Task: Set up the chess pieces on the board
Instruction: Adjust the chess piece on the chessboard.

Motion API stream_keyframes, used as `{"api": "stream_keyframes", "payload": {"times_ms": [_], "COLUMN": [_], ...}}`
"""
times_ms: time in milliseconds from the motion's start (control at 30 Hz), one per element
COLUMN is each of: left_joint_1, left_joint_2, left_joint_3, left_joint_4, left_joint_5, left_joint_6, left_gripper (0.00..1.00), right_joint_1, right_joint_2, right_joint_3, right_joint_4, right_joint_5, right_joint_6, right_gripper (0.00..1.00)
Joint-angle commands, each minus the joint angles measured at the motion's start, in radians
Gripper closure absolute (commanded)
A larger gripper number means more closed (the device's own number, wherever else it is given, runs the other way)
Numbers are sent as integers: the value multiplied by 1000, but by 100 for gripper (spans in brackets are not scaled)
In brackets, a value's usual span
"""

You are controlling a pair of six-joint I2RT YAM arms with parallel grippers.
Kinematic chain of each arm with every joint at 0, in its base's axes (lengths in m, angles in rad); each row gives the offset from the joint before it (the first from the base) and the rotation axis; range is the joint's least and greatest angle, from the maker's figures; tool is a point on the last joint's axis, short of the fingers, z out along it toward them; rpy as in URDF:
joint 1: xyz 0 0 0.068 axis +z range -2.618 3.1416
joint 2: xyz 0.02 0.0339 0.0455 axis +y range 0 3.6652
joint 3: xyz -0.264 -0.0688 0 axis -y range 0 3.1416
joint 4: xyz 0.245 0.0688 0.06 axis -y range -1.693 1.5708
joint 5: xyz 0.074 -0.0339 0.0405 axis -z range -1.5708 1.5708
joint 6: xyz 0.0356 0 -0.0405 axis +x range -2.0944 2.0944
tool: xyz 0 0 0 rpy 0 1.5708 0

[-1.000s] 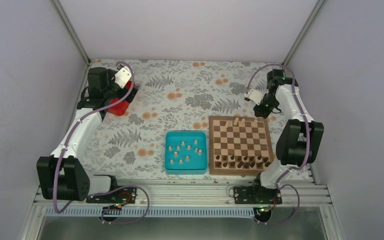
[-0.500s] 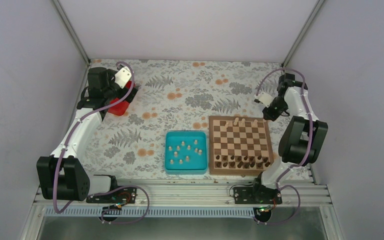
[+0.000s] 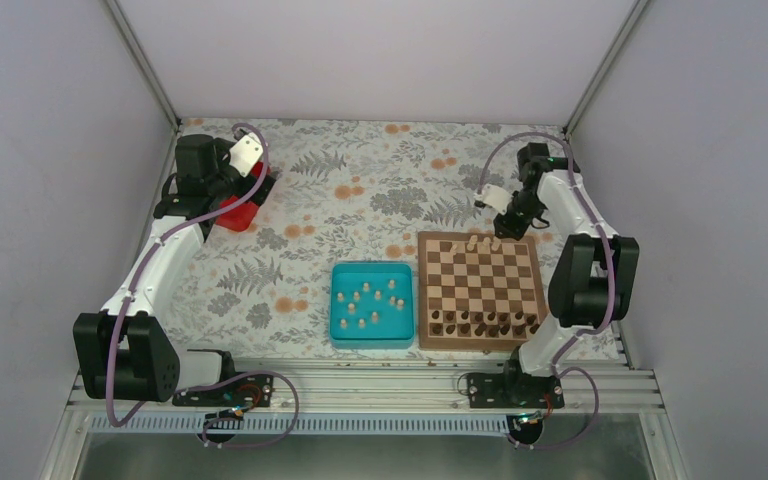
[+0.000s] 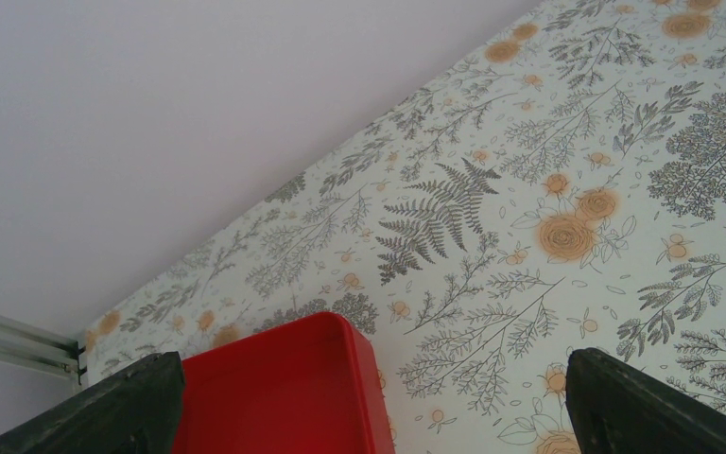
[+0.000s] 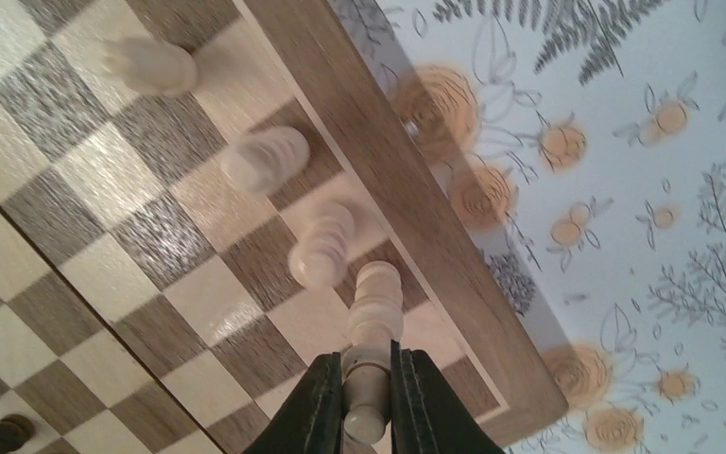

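The board [image 3: 481, 342] lies right of centre, with dark chessmen [image 3: 485, 322] on its near rows and pale pieces [image 3: 473, 241] along its far row. Several more pale chess pieces [image 3: 365, 298] lie in the teal tray [image 3: 338, 300]. My right gripper [image 3: 507, 222] hovers over the board's far edge. In the right wrist view it [image 5: 367, 378] is shut on a pale piece [image 5: 375, 303], held above the edge squares beside three standing pieces [image 5: 321, 248]. My left gripper [image 4: 369, 421] is open at the far left, above a red box [image 4: 274, 388].
The red box [image 3: 238, 213] sits at the far left by the wall, under the left arm. The teal tray lies directly left of the board. A floral cloth [image 3: 360, 200] covers the table, with walls on three sides.
The right gripper swung out to the right past the board's far corner, then came back left over the far row, still holding the piece. The left arm has not moved.
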Motion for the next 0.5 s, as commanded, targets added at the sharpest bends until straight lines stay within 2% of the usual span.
{"api": "stream_keyframes", "payload": {"times_ms": [0,467], "left_joint_1": [3,4], "left_joint_2": [-12,-2], "left_joint_3": [4,14], "left_joint_4": [17,18], "left_joint_5": [13,19], "left_joint_6": [-1,-1], "left_gripper": [0,0], "right_joint_1": [25,29], "right_joint_2": [-10,-17], "right_joint_3": [-13,-33], "right_joint_4": [-17,-26], "right_joint_5": [-20,9], "right_joint_6": [26,36], "right_gripper": [88,87]}}
